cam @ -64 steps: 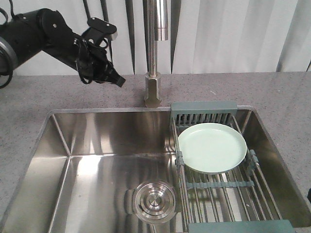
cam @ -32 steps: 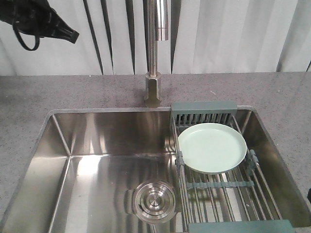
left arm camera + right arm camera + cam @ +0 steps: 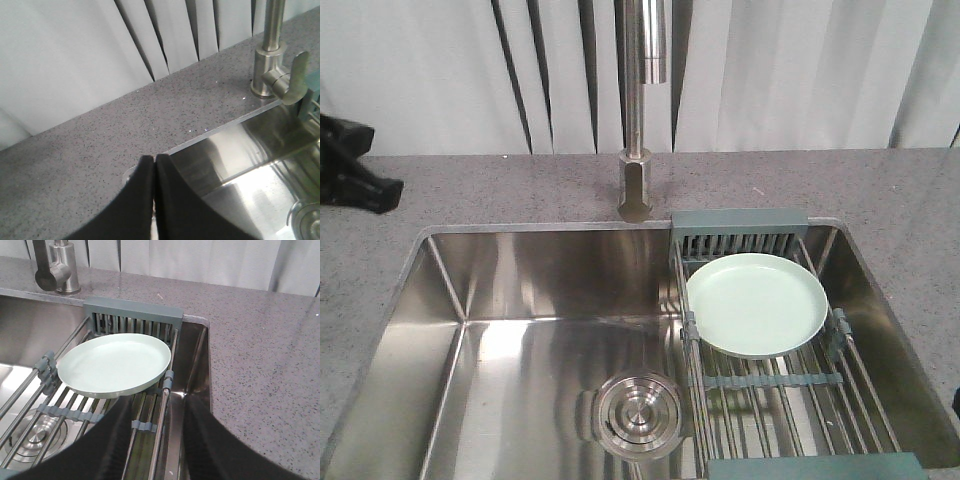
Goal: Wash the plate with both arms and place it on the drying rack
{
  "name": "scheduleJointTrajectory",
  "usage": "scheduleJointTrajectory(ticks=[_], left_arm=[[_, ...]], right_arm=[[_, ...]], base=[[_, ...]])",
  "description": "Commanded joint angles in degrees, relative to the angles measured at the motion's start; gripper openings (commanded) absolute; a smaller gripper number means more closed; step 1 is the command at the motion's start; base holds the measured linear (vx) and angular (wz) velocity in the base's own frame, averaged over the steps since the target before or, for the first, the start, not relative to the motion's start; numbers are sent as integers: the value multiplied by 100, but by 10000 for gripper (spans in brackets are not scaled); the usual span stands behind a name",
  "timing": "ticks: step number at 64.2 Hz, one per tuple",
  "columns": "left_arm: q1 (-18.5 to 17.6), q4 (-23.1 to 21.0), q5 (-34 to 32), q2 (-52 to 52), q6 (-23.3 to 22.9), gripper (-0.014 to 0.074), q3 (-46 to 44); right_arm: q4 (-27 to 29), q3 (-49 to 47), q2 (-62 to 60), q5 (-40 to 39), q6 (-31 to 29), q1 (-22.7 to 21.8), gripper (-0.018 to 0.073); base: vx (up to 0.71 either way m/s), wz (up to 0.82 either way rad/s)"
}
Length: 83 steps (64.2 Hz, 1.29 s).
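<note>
The pale mint-green plate (image 3: 755, 303) lies flat on the drying rack (image 3: 740, 232), which spans the right side of the sink; nothing touches it. At the far left edge of the front view my left gripper (image 3: 388, 191) hangs over the counter. The left wrist view shows this left gripper (image 3: 153, 158) shut and empty, above the counter by the sink's back left corner. My right gripper (image 3: 159, 407) is open and empty, at the right edge of the front view, over the counter right of the sink.
A tall steel faucet (image 3: 638, 100) stands behind the sink's middle, its lever (image 3: 295, 75) pointing toward the rack. The round steel drain (image 3: 638, 413) sits in the basin (image 3: 520, 330) left of the rack. Grey speckled counter (image 3: 900, 200) surrounds the sink; white curtains hang behind.
My left arm swung away from beside the faucet, first up and left, then down to the far left edge over the counter. The plate and rack stayed put.
</note>
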Motion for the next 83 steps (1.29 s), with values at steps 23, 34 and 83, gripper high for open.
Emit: scheduleJointTrajectory(ticks=[23,34,83], left_arm=[[7,-57,-1403,-2922,-329,-6,3152],[7,-57,-1324,-4132,-597,-6,3913],[7,-475,-821,-5498,-705,-6,4412]], right_arm=[[2,-141,54,-396,-14,-24,256],[2,-141,54,-396,-14,-24,256],[2,-141,54,-396,-14,-24,256]], base=[[0,0],[0,0],[0,0]])
